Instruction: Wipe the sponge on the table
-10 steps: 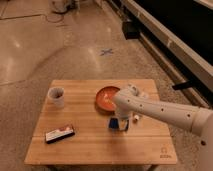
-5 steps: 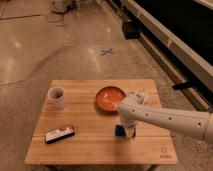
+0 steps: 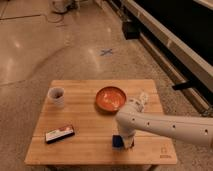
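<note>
The small dark blue sponge (image 3: pixel 117 141) lies on the light wooden table (image 3: pixel 90 125), near its front edge and right of the middle. My gripper (image 3: pixel 126 142) points down at the end of the white arm and presses onto the sponge's right side, shut on it. Most of the sponge's right half is hidden behind the gripper.
An orange plate (image 3: pixel 110 98) sits just behind the arm's wrist. A white cup (image 3: pixel 56 96) stands at the back left, and a black-and-white block with a red stripe (image 3: pixel 59 134) lies at the front left. A dark logo (image 3: pixel 164 151) marks the front right corner.
The gripper has slid with the sponge toward the table's front edge, away from the orange plate, and the arm now reaches lower across the view.
</note>
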Robot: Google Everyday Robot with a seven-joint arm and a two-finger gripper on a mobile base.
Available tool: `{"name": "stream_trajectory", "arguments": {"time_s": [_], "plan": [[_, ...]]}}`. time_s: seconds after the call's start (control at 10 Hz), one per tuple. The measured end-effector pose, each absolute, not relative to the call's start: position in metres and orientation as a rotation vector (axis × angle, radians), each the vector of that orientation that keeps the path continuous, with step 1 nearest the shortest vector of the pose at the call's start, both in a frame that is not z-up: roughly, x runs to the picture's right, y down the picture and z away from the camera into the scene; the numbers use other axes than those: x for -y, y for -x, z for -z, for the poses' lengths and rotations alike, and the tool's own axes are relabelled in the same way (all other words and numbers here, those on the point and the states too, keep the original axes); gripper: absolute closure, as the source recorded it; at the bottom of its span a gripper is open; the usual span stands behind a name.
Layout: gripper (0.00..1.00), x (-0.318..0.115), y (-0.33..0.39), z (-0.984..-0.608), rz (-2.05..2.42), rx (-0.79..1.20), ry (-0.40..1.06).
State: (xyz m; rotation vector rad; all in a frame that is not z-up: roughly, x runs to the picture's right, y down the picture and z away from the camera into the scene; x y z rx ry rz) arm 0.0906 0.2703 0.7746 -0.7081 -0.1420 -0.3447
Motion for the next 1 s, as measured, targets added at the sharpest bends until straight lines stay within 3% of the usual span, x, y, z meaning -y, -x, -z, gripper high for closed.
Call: {"name": "stream_trajectory", "arguments": {"time_s": [0.5,1.0], "plan": [[1.00,-0.291,-0.033,-0.764,0.443,0.222,0.728],[1.00,-0.280,0.014,-0.768,0.479,0.278,0.709]]}}
